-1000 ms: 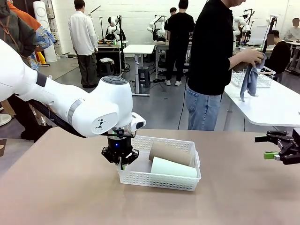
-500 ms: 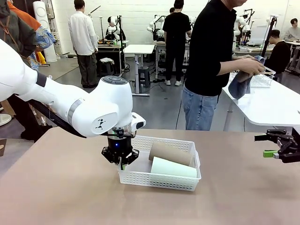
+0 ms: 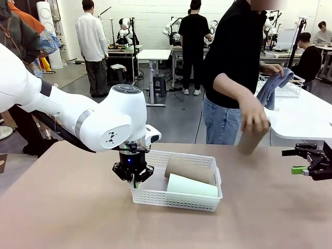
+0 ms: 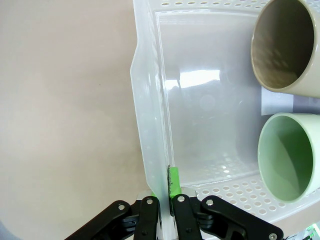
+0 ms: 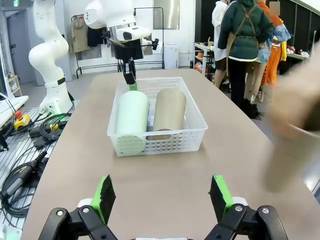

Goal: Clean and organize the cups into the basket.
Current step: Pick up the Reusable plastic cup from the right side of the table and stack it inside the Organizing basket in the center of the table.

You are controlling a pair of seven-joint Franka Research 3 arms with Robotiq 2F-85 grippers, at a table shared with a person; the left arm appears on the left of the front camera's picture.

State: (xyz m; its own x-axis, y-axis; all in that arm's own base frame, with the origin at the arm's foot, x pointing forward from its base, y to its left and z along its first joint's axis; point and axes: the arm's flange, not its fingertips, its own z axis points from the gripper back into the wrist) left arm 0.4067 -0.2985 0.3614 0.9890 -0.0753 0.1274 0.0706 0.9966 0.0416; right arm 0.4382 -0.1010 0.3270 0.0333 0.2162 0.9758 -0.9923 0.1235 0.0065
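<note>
Two cups [image 4: 287, 45] gape toward left claw [image 4: 165, 192] pinching basket [image 4: 145, 100].

Changes recorded, placed against the basket [image 3: 176, 181]:
- Brown cup [image 3: 251, 141]: brought forward and down from the cloth; now held tilted to the right of the basket, beyond its far side and apart from it; seen blurred in the right wrist view [image 5: 285, 160]
- Hand [image 3: 254, 120]: drawn away from the cloth, lowered, clasped over the cup's upper end
- Cloth [image 3: 272, 85]: left hanging from the other hand [image 3: 273, 68], well behind the basket
- Torso [image 3: 236, 52]: leaned toward the basket
</note>
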